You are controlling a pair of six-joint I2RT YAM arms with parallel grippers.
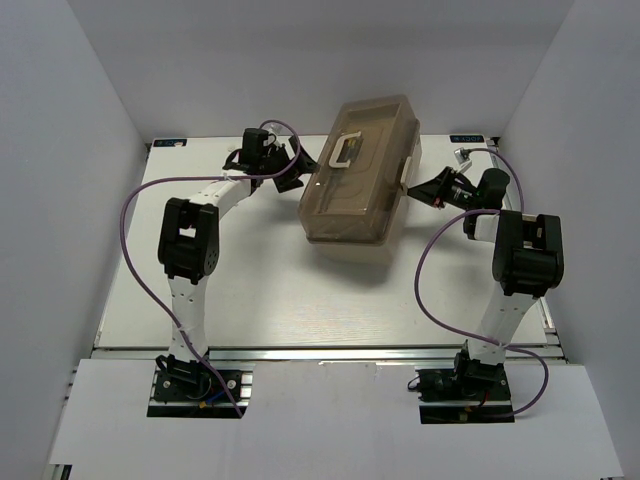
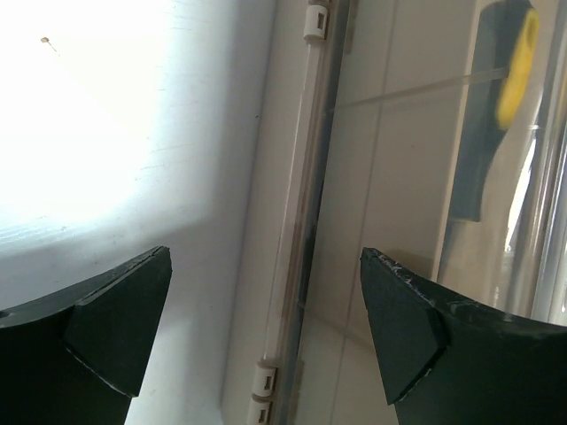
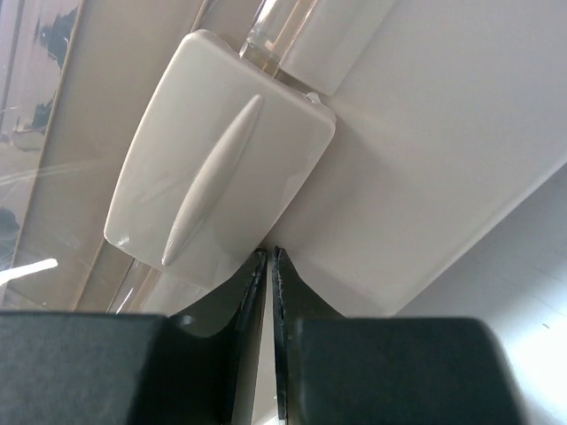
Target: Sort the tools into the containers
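Observation:
The toolbox stands closed at the back middle of the table, its smoky lid down and its white handle on top. My left gripper is open at the box's left side, its jaws wide apart in front of the hinged edge. Through the lid shows a yellow-and-black tool handle. My right gripper is shut at the box's right side. Its fingertips touch the lower edge of the beige latch, with nothing seen between them. Other tools and trays are out of view.
The white table is walled in by white panels on the left, back and right. Purple cables loop beside each arm. Two small hinge clips sit on the box's left edge.

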